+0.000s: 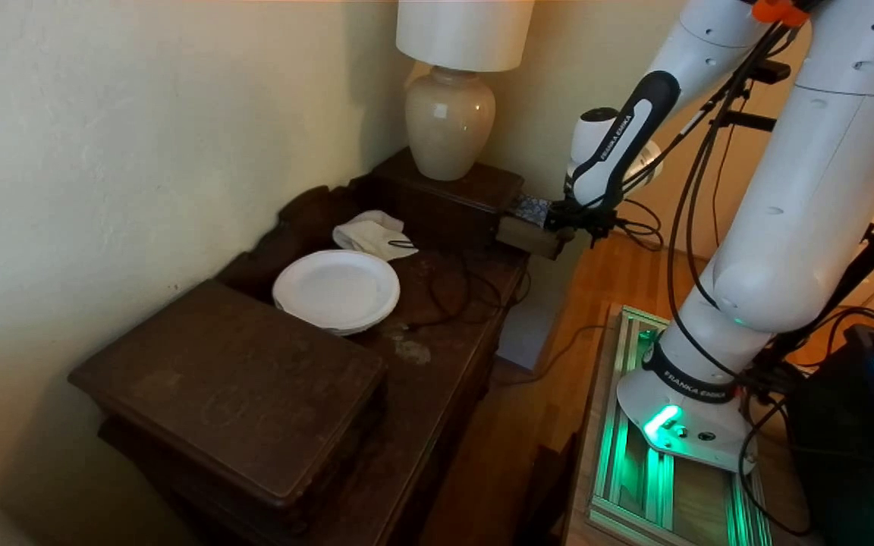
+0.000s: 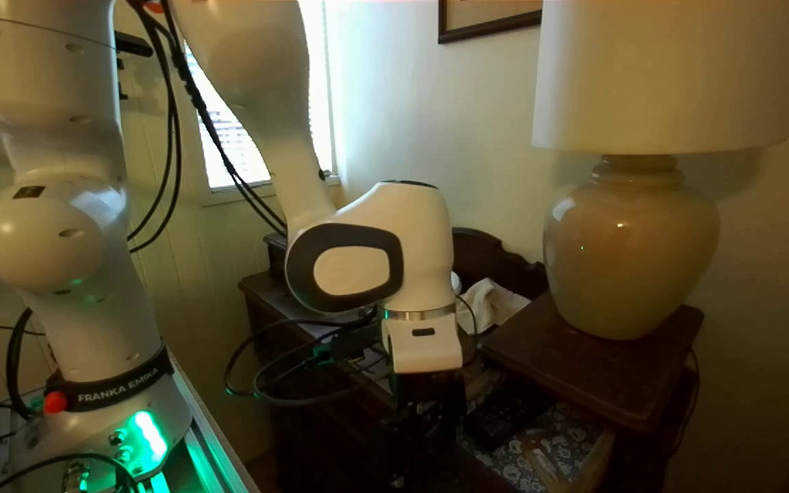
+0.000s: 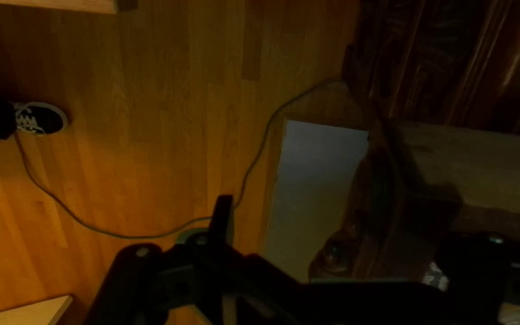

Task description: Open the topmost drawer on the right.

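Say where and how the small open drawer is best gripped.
Probably by the round knob, coming from the front: it juts outward in the wrist view, and the drawer stands pulled out past the edge of the dresser, so a pinch across the knob's opposite sides looks workable.

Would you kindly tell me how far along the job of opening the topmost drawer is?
Already done: the topmost drawer stands pulled out, its patterned lining exposed in an exterior view. In hand: the end effector is at the drawer's front, jaws apart; contact cannot be told. Left: perhaps a further pull, as the drawer's rear is hidden beneath the wooden top, then backing the end effector away.
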Controlling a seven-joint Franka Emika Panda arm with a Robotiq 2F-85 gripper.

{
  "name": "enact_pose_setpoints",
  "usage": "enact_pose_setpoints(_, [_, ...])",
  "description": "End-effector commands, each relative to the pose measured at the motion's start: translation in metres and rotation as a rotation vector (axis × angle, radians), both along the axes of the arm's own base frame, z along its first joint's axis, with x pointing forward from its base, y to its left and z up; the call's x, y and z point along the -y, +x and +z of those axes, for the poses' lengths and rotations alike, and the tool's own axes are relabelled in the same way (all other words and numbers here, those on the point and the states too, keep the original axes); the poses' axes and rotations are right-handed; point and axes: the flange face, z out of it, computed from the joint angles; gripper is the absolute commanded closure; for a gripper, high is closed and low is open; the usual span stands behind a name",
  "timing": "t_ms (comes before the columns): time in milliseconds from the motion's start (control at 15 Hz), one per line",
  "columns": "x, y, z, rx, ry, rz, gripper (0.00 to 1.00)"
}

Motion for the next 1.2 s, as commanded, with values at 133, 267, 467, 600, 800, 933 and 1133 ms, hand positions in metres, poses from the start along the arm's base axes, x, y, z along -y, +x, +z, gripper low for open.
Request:
enact_pose_setpoints(133, [-0.009, -0.031, -0.036, -0.133, -0.009, -0.096, 0.0])
enact_pose_setpoints(267, [-0.008, -0.032, -0.036, -0.13, -0.026, -0.129, 0.0])
enact_pose_setpoints(467, [-0.012, -0.033, -0.032, -0.104, -0.009, -0.155, 0.0])
enact_pose_setpoints(600, [-0.017, -0.029, -0.026, -0.073, 0.016, -0.154, 0.0])
enact_pose_setpoints(800, [-0.026, -0.027, -0.022, -0.051, 0.066, -0.12, 0.0])
enact_pose_setpoints(933, [-0.02, -0.026, -0.021, -0.058, 0.06, -0.128, 0.0])
enact_pose_setpoints(1133, [-0.006, -0.027, -0.014, -0.016, 0.033, -0.205, 0.0])
